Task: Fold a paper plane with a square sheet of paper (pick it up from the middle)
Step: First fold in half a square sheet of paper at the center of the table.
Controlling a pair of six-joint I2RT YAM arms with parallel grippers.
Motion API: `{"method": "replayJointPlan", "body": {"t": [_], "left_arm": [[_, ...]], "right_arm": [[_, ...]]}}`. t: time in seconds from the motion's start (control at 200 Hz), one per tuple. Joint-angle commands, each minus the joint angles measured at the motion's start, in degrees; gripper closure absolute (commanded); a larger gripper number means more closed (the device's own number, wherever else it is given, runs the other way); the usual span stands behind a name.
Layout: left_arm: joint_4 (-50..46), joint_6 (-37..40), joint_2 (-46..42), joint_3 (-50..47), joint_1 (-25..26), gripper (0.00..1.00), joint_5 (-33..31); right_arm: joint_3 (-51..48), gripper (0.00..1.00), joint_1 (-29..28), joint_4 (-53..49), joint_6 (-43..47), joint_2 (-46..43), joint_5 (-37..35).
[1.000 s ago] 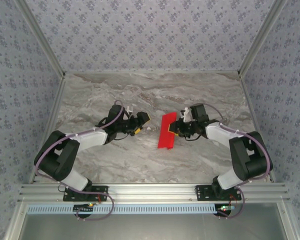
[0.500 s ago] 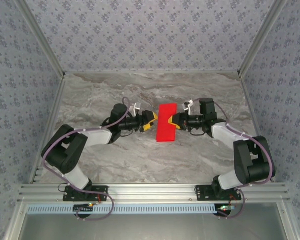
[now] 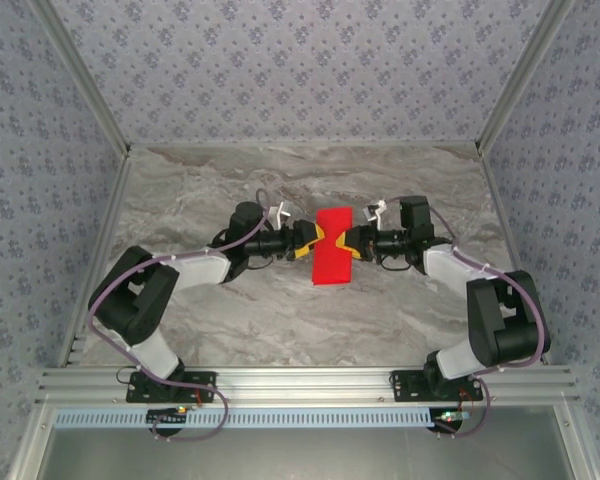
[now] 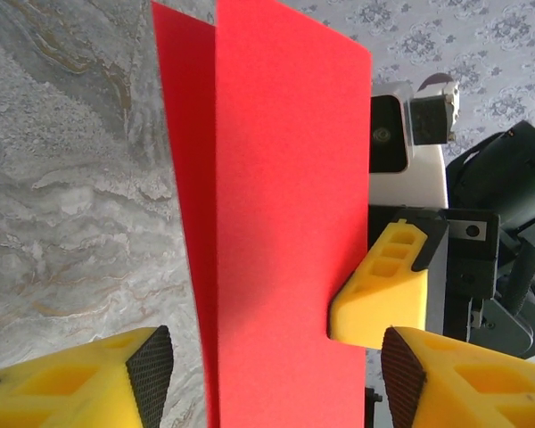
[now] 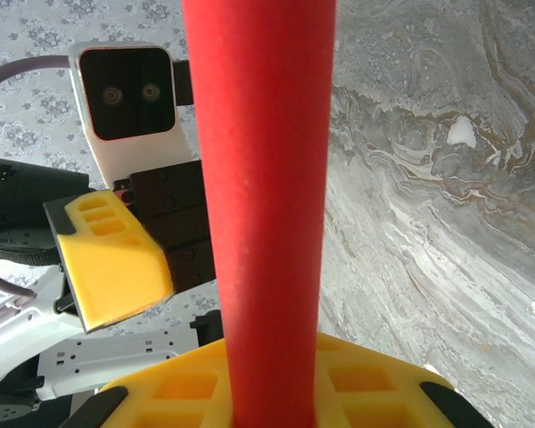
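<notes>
The red paper (image 3: pixel 332 248) is near the middle of the counter (image 3: pixel 280 325), a narrow rectangle with its long sides running from 12 to 6 o'clock in the overhead view. It is folded: the left wrist view shows one layer lying over another, with a strip of the back layer showing along the 9 o'clock side. The right hand (image 3: pixel 349 243) comes in from 3 o'clock and is clamped on the paper's edge. In its own wrist view the paper rises straight out from between its yellow fingers (image 5: pixel 160 392). One of those fingers also shows in the left wrist view, pressed against the paper's 3 o'clock edge. The left hand (image 3: pixel 314 241) reaches in from 9 o'clock, opposite the right one. Its fingers (image 4: pixel 89 383) stand apart on either side of the paper's near end, and a thin gap shows at each pad, so it grips nothing. I cannot tell whether any part of the paper touches the counter.
</notes>
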State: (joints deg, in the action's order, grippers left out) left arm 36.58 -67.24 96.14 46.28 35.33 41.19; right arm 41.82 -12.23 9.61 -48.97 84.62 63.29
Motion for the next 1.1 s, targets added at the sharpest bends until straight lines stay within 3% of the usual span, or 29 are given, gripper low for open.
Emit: {"method": "replayJointPlan", "body": {"t": [0.0, 0.839, 1.094], "left_arm": [[-1.1, 2.4, 1.1, 2.1, 0.3, 0.36, 1.5], [-6.4, 6.1, 2.4, 1.5, -0.7, 0.74, -1.6], [-11.6, 9.7, 2.7, 1.4, -1.1, 0.92, -5.0]], "right_arm": [[1.7, 0.79, 0.2, 0.8, -1.0, 0.9, 1.8], [2.4, 0.79, -0.9, -1.1, 2.5, 8.5, 0.1], [3.4, 0.70, -1.0, -7.0, 7.2, 10.4, -3.2]]}}
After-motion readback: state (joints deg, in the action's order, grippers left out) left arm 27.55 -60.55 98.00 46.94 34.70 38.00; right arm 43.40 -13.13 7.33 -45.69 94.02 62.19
